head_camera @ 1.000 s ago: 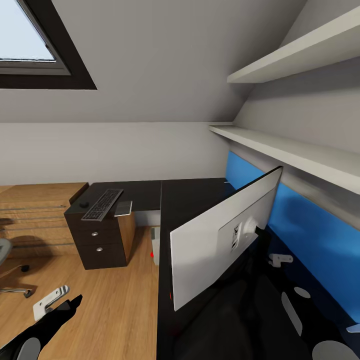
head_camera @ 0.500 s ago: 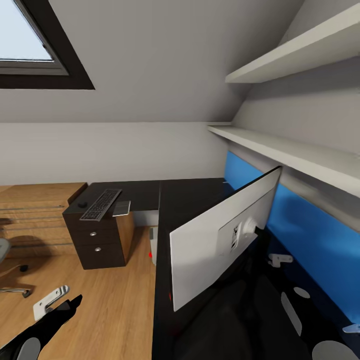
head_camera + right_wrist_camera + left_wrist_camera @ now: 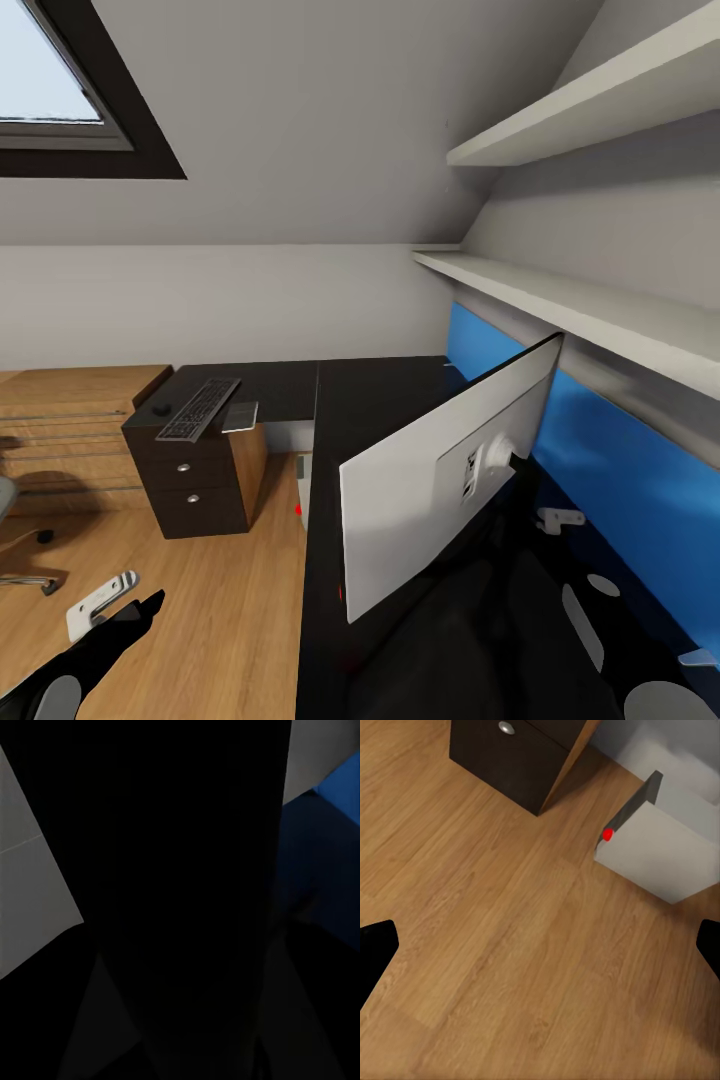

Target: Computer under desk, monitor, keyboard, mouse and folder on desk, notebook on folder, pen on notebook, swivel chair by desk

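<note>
Long black-topped desk (image 3: 380,420) with blue back panel; wide white-backed monitor (image 3: 440,480) standing on it, tilted, facing away. Slim dark keyboard (image 3: 198,408) and small dark mouse (image 3: 162,409) close together on dark drawer cabinet (image 3: 195,480). Grey tower computer (image 3: 660,847) on floor. Left gripper (image 3: 540,945) spread, empty; right: cannot tell. Turn monitor slowly, base flat.

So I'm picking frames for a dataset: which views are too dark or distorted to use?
Right wrist view: almost all black, with slivers of grey and of the blue back panel. Head view: evenly lit, straight edges bowed, the monitor clear. Left wrist view: sharp, the computer and wood floor well lit.
</note>
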### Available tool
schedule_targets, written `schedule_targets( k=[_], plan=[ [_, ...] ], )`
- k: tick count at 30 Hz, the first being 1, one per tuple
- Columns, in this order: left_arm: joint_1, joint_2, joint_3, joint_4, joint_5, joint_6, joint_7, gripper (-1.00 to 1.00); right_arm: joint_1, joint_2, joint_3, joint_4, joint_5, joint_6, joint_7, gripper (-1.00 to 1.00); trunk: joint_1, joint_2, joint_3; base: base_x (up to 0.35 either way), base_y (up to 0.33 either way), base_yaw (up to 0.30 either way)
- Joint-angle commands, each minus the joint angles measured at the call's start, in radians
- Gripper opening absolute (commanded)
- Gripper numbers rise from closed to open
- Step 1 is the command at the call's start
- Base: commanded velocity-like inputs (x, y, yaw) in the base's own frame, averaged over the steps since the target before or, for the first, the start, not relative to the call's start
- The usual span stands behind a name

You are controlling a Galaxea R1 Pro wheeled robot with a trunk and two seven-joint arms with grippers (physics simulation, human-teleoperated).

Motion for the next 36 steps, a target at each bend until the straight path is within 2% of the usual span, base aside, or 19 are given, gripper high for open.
schedule_targets(
  k=[1,11,36],
  plan=[
    [-0.001,0.0,0.0,-0.002,0.011,0.004,0.008,1.0,0.0,0.0,-0.003,0.002,0.041,0.0,0.005,-1.0,0.0,-0.001,-0.002,0.0,0.0,0.0],
    [-0.001,0.0,0.001,-0.002,0.011,0.004,0.008,1.0,0.0,0.0,-0.002,0.003,0.041,0.001,0.006,-1.0,0.0,-0.001,-0.002,0.004,0.0,0.0],
    [-0.001,0.0,0.001,-0.003,0.011,0.004,0.008,1.0,0.0,0.0,-0.004,0.004,0.039,-0.001,0.011,-1.0,0.0,-0.001,-0.002,0.075,0.0,0.0]
  ],
)
